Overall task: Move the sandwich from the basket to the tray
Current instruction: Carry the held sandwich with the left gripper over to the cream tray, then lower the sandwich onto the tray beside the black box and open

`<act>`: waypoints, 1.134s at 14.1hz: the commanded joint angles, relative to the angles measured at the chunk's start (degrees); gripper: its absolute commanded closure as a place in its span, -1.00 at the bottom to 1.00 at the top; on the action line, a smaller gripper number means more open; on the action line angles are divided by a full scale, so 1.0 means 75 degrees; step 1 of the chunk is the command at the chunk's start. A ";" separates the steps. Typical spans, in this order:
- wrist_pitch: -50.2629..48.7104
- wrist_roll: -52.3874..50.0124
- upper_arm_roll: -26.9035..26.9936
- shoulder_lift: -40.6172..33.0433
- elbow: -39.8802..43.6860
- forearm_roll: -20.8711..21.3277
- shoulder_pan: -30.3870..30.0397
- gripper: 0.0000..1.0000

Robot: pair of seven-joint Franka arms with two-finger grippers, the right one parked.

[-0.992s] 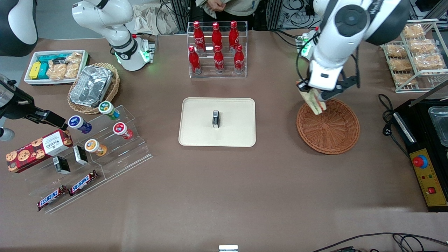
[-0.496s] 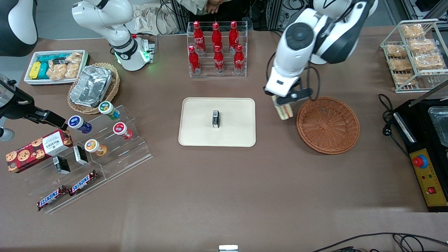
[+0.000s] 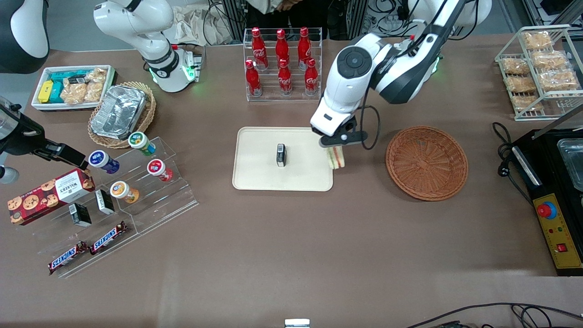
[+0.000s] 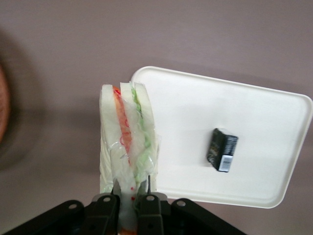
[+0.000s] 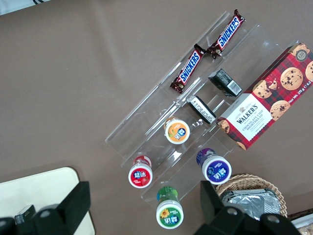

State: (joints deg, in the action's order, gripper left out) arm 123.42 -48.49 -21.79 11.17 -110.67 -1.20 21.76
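Observation:
My left gripper (image 3: 335,146) is shut on the sandwich (image 3: 336,158), a plastic-wrapped wedge of pale bread with red, orange and green filling. It hangs in the air over the edge of the cream tray (image 3: 259,175) that faces the basket. In the left wrist view the sandwich (image 4: 128,139) sticks out from between the fingers (image 4: 149,208), overlapping the tray's rim (image 4: 254,199). The reddish-brown wicker basket (image 3: 427,162) stands empty toward the working arm's end of the table, apart from the gripper.
A small black box (image 3: 281,155) lies in the middle of the tray, also in the left wrist view (image 4: 221,149). A rack of red cola bottles (image 3: 282,64) stands farther from the camera than the tray. A clear stepped stand with snacks (image 3: 114,196) lies toward the parked arm's end.
My left gripper has carried the sandwich down from over the basket and sideways to the tray's edge. The basket is left empty.

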 commanded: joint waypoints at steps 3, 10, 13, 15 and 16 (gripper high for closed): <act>0.1458 0.0243 0.0092 0.1063 0.0038 0.0148 0.0672 1.00; 0.1802 0.0242 0.0162 0.1896 -0.0022 0.0711 0.0743 1.00; 0.1802 0.0242 0.0210 0.1909 -0.0162 0.0968 0.0720 1.00; 0.1778 0.0382 0.0210 0.1897 -0.0209 0.0980 0.0650 -0.02; 0.1778 0.0429 0.0221 0.1885 -0.0256 0.1062 0.0650 -0.53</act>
State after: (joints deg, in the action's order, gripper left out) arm 136.41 -46.15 -20.37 25.81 -111.87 5.57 26.71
